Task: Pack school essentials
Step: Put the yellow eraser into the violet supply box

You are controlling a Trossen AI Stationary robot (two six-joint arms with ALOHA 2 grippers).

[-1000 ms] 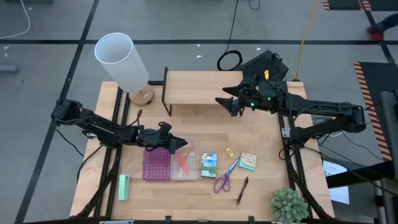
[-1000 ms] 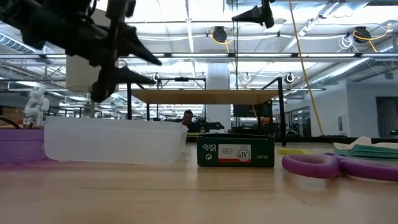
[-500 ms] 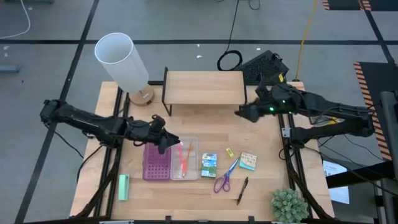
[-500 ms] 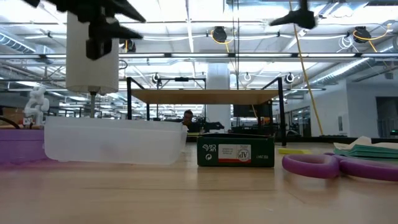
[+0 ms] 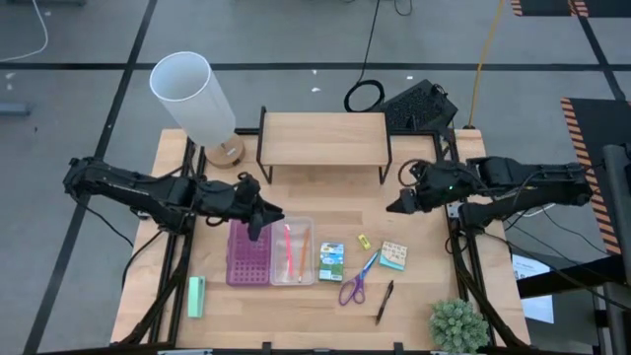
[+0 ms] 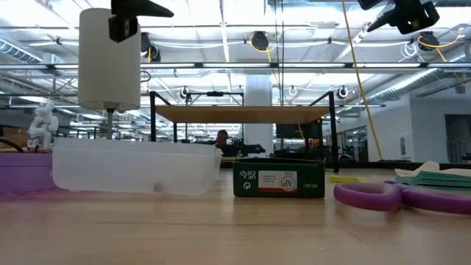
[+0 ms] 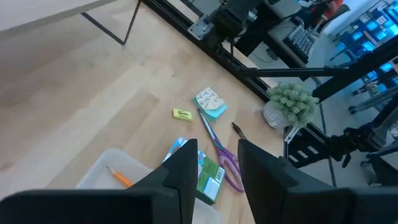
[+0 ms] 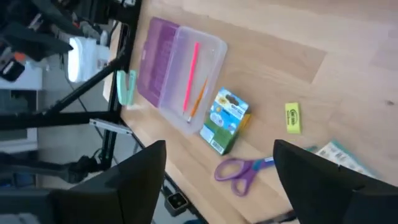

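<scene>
The purple studded case (image 5: 248, 256) lies open, and its clear half (image 5: 293, 252) holds a pink pencil (image 8: 191, 71) and an orange pencil (image 8: 199, 101). To the right of the case, the green-blue packet (image 5: 331, 261), yellow piece (image 5: 363, 241), teal-beige pad (image 5: 393, 255), purple scissors (image 5: 355, 283) and black pen (image 5: 385, 301) lie on the table. My left gripper (image 5: 266, 217) hovers partly open above the case's far edge (image 7: 217, 168). My right gripper (image 5: 394, 205) hangs open, high over the table's right half (image 8: 221, 149), nothing between its fingers.
A mint-green block (image 5: 195, 296) lies near the front left corner. A white lamp (image 5: 192, 99) stands at the back left, a low wooden shelf (image 5: 323, 138) at the back middle and a small plant (image 5: 457, 325) at the front right corner.
My left gripper has risen from low over the clear half and partly closed, staying above the case. My right gripper has swung from beside the shelf toward the table's right and near edges, staying high.
</scene>
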